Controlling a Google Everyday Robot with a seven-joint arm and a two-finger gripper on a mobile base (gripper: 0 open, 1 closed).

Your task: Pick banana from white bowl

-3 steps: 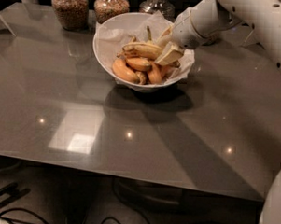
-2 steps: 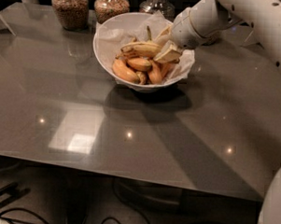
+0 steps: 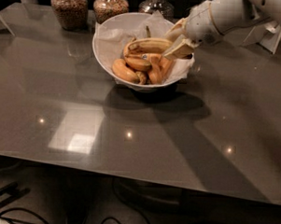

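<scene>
The white bowl (image 3: 104, 54) stands at the back middle of the grey table, lined with crinkled white paper. The banana (image 3: 148, 45), long and pale yellow with brown speckles, lies across the top of the pile in the bowl. My gripper (image 3: 177, 40) reaches in over the bowl's right rim. Its fingers are closed on the banana's right end, which they hide. Shorter orange bananas (image 3: 125, 70) lie below it in the bowl.
Three glass jars stand behind the bowl: two filled with grain (image 3: 69, 8) (image 3: 110, 5) and one at the back (image 3: 157, 3). A white object (image 3: 271, 34) stands at the far right. The table (image 3: 130, 137) reaches forward to its front edge; cables lie on the floor below.
My gripper has risen a little and shifted right from deeper in the bowl. The banana's right end has come up with it.
</scene>
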